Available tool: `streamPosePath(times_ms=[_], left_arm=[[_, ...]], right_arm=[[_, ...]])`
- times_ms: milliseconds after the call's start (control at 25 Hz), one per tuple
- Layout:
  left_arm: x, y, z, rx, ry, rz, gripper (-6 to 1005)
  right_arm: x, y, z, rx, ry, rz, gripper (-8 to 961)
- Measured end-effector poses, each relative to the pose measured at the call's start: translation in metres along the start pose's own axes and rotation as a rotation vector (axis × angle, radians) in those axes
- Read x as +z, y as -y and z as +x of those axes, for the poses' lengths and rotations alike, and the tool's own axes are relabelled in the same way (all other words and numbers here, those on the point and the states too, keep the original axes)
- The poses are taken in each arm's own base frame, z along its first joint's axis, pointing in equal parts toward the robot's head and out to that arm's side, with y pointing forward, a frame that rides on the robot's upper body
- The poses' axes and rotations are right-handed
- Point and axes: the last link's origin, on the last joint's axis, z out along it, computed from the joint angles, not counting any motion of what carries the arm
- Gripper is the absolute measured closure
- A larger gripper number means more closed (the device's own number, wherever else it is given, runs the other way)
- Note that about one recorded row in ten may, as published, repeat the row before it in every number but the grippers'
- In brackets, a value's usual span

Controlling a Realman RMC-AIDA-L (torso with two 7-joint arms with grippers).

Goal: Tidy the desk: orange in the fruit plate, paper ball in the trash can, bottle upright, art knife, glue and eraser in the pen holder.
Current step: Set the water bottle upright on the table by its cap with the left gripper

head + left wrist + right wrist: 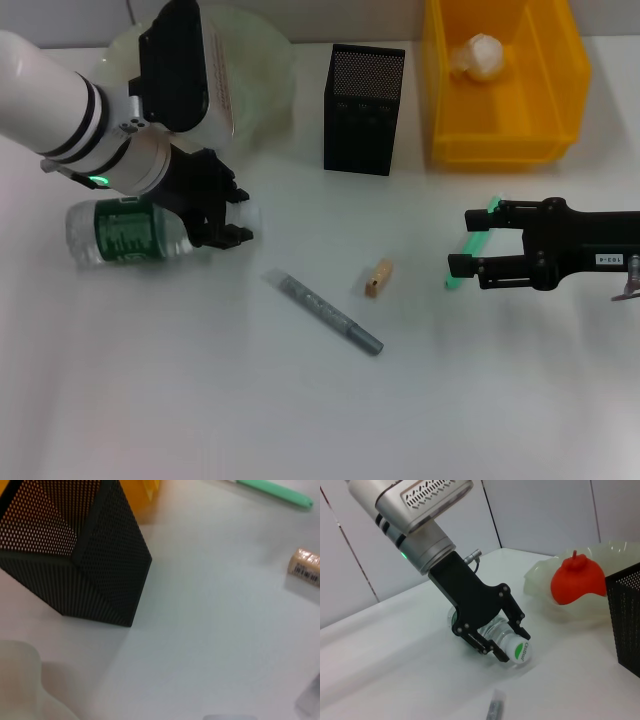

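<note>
On white desk, clear ribbed bottle (125, 233) lying, black mesh pen holder (364, 97) upright

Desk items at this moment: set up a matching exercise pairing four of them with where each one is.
Things:
1. orange
2. paper ball
3. bottle
4. eraser

Places:
A. lying on its side, left gripper at its cap
B. in the fruit plate
C. loose on the table
D. in the trash can

Pairs: 1-B, 2-D, 3-A, 4-C
</note>
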Motion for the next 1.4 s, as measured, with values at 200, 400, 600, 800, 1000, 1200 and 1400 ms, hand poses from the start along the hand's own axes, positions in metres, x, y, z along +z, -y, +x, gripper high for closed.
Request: streamPosePath(times_ms=[200,400,600,800,1000,1200,1400], left_arm=[[-0.025,0.003,0.005,-0.109,-0.172,-0.021,560],[-0.034,0.006,0.001,-0.150,-0.229,-0.019,560],[-0.062,0.010,-0.021,-0.263,-0.393,0.012,560],[-0.080,0.007,-0.044,-0.343,-0.512,0.035,561],[-0.088,0.003,-0.060,-0.400,-0.573,0.059,561],[-0.096,-0.003,-0.078,-0.461,-0.638,0.102,561],[-0.100,-0.007,-0.092,-0.510,-0.681,0.140,558]], right_arm=[[0.000,0.000,0.001,0.003,0.000,0.001,182],[0.000,-0.001,0.002,0.004,0.001,0.001,183],[0.000,-0.001,0.002,0.003,0.002,0.001,183],[0.001,-0.001,0.001,-0.003,0.001,-0.001,183],[0.001,-0.001,0.000,-0.008,0.000,-0.003,183],[0.002,-0.001,0.000,-0.011,-0.002,-0.006,183],[0.002,-0.001,-0.001,-0.013,-0.003,-0.007,182]])
